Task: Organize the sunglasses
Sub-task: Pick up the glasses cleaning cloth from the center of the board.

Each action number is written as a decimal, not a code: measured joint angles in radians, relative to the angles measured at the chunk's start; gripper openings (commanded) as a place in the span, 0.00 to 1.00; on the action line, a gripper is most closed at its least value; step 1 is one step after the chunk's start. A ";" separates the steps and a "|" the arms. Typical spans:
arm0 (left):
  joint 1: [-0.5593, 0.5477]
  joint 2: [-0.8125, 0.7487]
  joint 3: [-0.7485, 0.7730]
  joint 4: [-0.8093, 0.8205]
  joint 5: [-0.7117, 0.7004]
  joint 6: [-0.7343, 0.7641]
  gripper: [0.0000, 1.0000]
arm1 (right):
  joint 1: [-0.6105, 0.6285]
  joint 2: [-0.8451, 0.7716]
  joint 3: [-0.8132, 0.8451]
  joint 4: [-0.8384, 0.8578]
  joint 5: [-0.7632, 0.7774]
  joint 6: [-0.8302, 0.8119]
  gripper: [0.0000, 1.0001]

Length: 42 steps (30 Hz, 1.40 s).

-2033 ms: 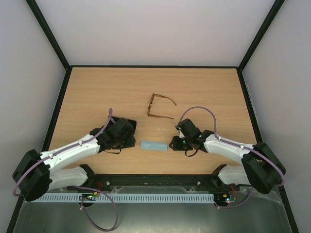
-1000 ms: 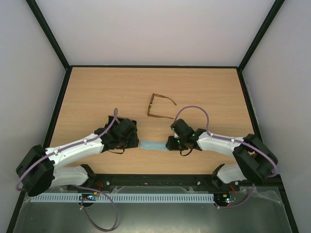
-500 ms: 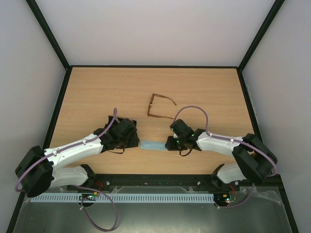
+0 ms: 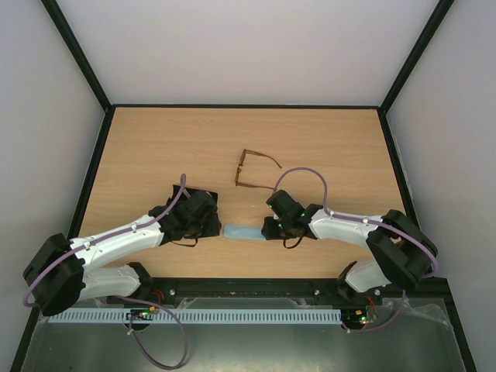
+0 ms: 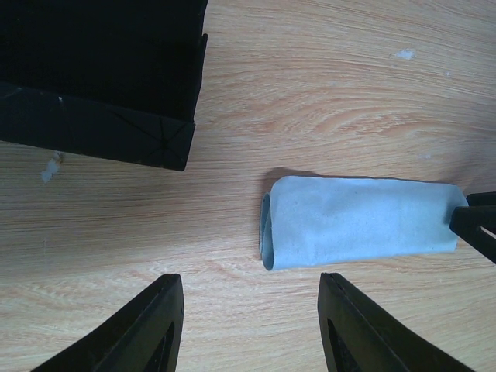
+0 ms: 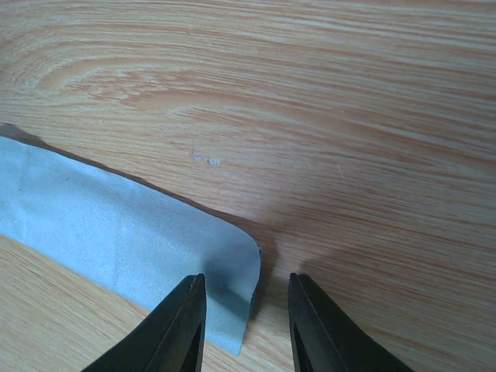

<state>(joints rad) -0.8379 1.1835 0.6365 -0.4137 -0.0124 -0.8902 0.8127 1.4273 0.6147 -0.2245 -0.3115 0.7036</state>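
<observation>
Both my left gripper (image 5: 248, 325) and right gripper (image 6: 244, 310) are spread. Right has advanced toward 9 o'clock, straddling the cloth (image 6: 116, 232) end; sunglasses (image 4: 254, 172) at 12 o'clock lie untouched.

Bright, even, diffuse overhead light. Top view sharp; walls (image 4: 232, 46) washed pale; faint shadows beneath arms (image 4: 116, 236). Wrist views crisp on tabletop (image 6: 349, 116) wood grain. Soft dark shadow around right tool (image 6: 246, 283), lower centre of frame.

The left gripper (image 4: 208, 223) hides most of the black oblong case (image 5: 101, 70) left of the folded light blue cloth (image 4: 243, 232), whose right end the right gripper (image 4: 267, 229) covers.
</observation>
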 measured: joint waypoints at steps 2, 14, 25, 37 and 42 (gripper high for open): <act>0.000 -0.010 -0.003 -0.002 0.000 0.000 0.50 | 0.002 0.000 0.001 -0.002 0.007 0.000 0.31; 0.000 -0.022 -0.022 0.002 -0.006 0.000 0.50 | 0.012 0.009 0.011 -0.011 0.027 0.001 0.25; 0.000 -0.023 -0.031 0.004 -0.006 0.000 0.50 | 0.031 0.013 0.013 -0.010 0.040 0.017 0.24; 0.000 -0.025 -0.042 0.013 -0.005 0.000 0.50 | 0.051 0.017 0.013 -0.008 0.042 0.048 0.19; 0.000 -0.026 -0.049 0.014 -0.005 0.000 0.50 | 0.051 0.025 0.013 0.006 0.042 0.053 0.14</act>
<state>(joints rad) -0.8375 1.1580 0.5877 -0.3996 -0.0174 -0.8902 0.8642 1.4525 0.6273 -0.2188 -0.2699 0.7567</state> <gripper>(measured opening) 0.501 0.174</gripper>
